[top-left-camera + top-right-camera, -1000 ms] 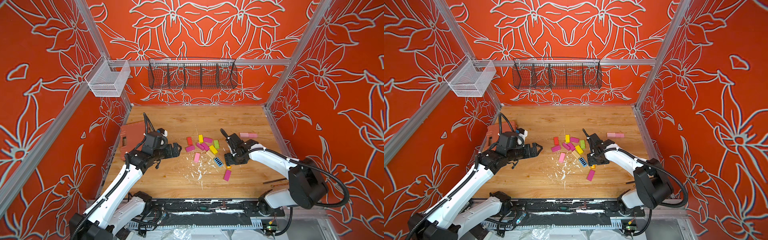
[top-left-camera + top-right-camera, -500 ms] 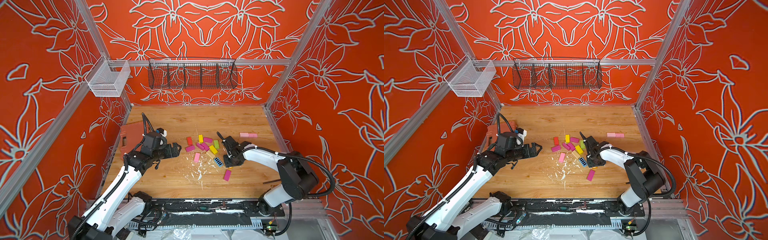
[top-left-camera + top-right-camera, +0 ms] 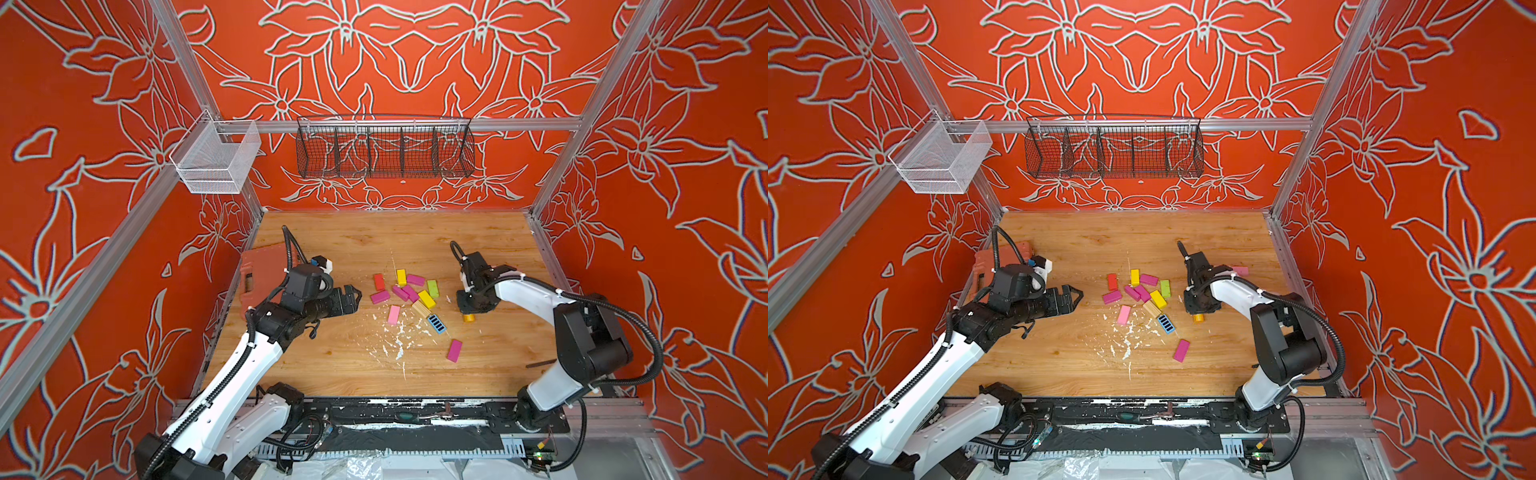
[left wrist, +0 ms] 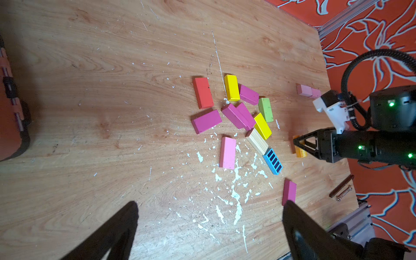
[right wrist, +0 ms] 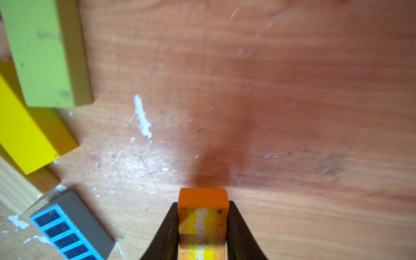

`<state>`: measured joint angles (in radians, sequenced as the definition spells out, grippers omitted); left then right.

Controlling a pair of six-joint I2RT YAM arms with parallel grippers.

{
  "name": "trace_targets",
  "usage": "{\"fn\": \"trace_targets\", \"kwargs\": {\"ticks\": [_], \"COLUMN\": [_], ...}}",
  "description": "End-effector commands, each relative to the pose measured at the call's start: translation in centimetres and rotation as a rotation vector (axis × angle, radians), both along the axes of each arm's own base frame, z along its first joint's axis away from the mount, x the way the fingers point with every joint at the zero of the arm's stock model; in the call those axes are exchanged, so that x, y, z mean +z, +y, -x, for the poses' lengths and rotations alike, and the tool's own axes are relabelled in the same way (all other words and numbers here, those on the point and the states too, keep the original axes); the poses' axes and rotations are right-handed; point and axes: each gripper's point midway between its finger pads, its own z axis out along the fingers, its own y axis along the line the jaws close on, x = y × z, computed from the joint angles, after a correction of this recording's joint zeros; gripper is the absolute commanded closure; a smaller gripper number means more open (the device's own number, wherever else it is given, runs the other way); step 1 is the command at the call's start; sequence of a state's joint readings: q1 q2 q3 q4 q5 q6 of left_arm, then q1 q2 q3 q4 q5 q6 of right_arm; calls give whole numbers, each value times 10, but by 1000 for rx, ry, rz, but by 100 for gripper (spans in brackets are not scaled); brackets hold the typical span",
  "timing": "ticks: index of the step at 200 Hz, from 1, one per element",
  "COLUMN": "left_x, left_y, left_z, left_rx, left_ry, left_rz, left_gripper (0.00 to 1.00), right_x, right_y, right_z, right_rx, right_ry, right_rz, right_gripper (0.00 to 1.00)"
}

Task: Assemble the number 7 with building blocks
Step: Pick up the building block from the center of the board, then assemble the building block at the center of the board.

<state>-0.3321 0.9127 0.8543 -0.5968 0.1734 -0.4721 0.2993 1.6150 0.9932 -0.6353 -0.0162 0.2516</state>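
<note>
The orange block (image 5: 202,195) is held above the bench (image 3: 374,237) at 4 o'clock from the loose blocks (image 3: 409,291). The right gripper (image 5: 202,203) has lifted it and is carrying it away to the right. The left gripper (image 3: 355,297) hangs open at 9 o'clock.

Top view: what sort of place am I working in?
Probably a robot test booth, not a home: printed orange walls in an aluminium frame, a wire basket hung at the back, a scuffed wooden table.
</note>
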Motion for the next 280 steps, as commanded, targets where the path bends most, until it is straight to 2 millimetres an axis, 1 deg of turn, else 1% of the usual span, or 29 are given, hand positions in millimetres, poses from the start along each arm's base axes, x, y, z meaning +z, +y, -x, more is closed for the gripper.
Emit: {"fn": "trace_targets", "kwargs": {"ticks": [1, 22, 35, 52, 81, 126, 143, 164, 194, 237, 256, 280], "left_x": [-3, -3, -3, -3, -4, -2, -2, -2, -3, -2, -3, -3], "left_y": [4, 4, 5, 5, 5, 8, 8, 8, 9, 10, 10, 11], "left_z": [2, 1, 1, 0, 0, -1, -2, -3, -5, -8, -9, -9], "left_rx": [17, 18, 18, 17, 20, 29, 30, 32, 36, 37, 37, 40], "left_ry": [2, 1, 0, -1, 1, -4, -6, -4, 0, 5, 9, 12], "left_rz": [-11, -13, -15, -17, -20, -31, -34, -39, -40, -33, -33, -33], "left_gripper": [3, 3, 3, 3, 3, 3, 3, 3, 3, 3, 3, 3], "right_x": [17, 14, 10, 10, 16, 25, 26, 27, 23, 1, -5, -8], "right_y": [-27, -57, -70, -87, -110, -145, -155, -163, -168, -177, -176, -173], "right_z": [-6, -15, -21, -34, -57, -91, -97, -100, -100, -95, -96, -98], "right_rx": [-1, -57, -80, -116, -172, -164, -157, -169, -182, -199, -188, -180], "right_ry": [-5, -4, 3, -23, -76, -87, -71, -66, -64, -31, -23, -26], "right_rz": [7, 3, 2, -3, -14, 76, 108, 102, 78, 89, 80, 63], "right_gripper": [67, 67, 67, 67, 67, 67, 67, 67, 67, 67, 67, 66]}}
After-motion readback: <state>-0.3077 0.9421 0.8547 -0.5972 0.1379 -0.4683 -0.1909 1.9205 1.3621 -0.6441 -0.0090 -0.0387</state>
